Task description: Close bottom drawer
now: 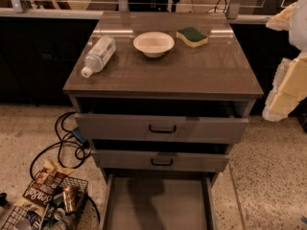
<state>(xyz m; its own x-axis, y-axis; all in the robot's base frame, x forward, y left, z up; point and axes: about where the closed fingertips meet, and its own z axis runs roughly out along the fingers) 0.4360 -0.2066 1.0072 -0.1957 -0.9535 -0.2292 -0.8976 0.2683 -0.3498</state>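
Observation:
The bottom drawer (157, 201) of the grey cabinet (163, 75) stands pulled far out toward the camera. Its plain grey tray shows, while its front and handle run off the bottom edge of the view. Above it, the middle drawer (161, 161) and the top drawer (161, 128) each have a black handle and sit slightly out. My gripper (287, 51) hangs at the right edge, higher than the cabinet top and well above the bottom drawer. Its cream padded fingers (288, 87) are apart and hold nothing.
On the cabinet top lie a water bottle (98, 55), a white bowl (153, 43) and a yellow-green sponge (192, 36). A wire basket (45, 202) with snack bags and cans sits on the floor at lower left, beside black cables (67, 138).

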